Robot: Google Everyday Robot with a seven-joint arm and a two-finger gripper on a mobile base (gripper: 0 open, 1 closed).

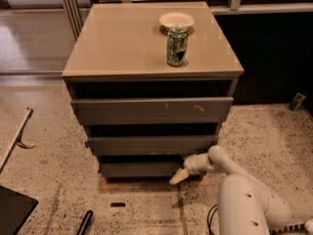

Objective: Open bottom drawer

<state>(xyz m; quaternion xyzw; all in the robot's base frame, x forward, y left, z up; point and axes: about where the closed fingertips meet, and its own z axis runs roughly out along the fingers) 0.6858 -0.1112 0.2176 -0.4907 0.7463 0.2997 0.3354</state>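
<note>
A speckled terrazzo floor [264, 131] is seen, with a low three-drawer cabinet [122, 43] standing on it against a dark wall.

The gripper [178, 176] is held low, just above the floor, at the right end of the bottom drawer [139, 169], touching or all but touching its lower right corner. It is spread wide, and a pale tapered tip is shown, angled down and to the left. That placement is judged to follow from the plain front: no handle is offered, so an edge or corner has to be caught for the drawer to be drawn out.

The bottom drawer is found lowest in the stack, the narrowest-looking front, dark grey, with a dark gap above it. It is judged to be barely out, if at all, so most of the pull is left to do.

The arm [220, 161] is brought in from the lower right, its wrist bent so that the forearm runs nearly level toward the cabinet, while the white upper link [249, 204] is kept close to the floor.

Above, the middle drawer [151, 144] and the scratched top drawer [146, 110] are left untouched. On the cabinet top a green can [176, 45] is placed near the front right, with a white bowl [176, 19] behind it, well apart from the work.
</note>
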